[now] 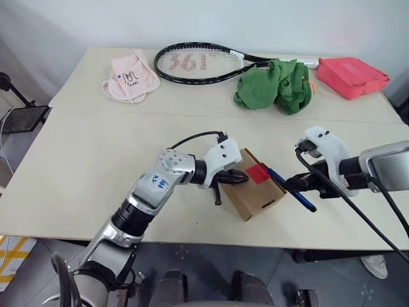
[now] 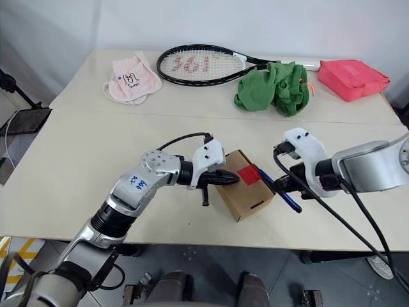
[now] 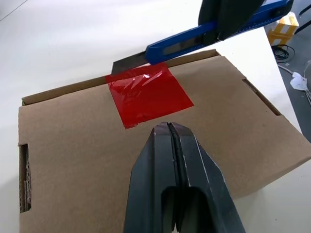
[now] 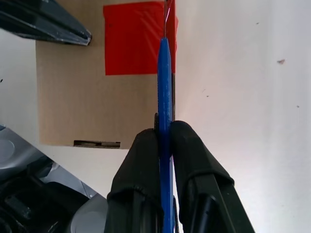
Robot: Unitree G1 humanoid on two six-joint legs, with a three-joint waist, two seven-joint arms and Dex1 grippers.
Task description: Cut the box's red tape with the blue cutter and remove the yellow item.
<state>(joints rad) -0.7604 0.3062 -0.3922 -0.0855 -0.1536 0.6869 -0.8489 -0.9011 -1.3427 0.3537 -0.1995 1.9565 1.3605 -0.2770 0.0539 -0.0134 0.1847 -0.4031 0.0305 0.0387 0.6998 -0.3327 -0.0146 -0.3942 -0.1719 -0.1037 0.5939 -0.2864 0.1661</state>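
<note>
Table (image 1: 96, 160) beige, two tops butted together. Far side: racket (image 1: 204, 62), green cloth (image 1: 275, 86), pink towel (image 1: 131, 78), red pouch (image 1: 351, 77).
Box (image 1: 252, 192) near front edge, between both arms, flaps closed.
Left gripper (image 3: 167, 127) fingers pressed together, empty, tips resting on box top just beside tape.
Right gripper (image 4: 164, 138) clamped on cutter (image 4: 165, 82).
Cutter blade at box's top edge, at tape's edge.
Tape (image 3: 148, 93) red square on top, reaching that edge.
</note>
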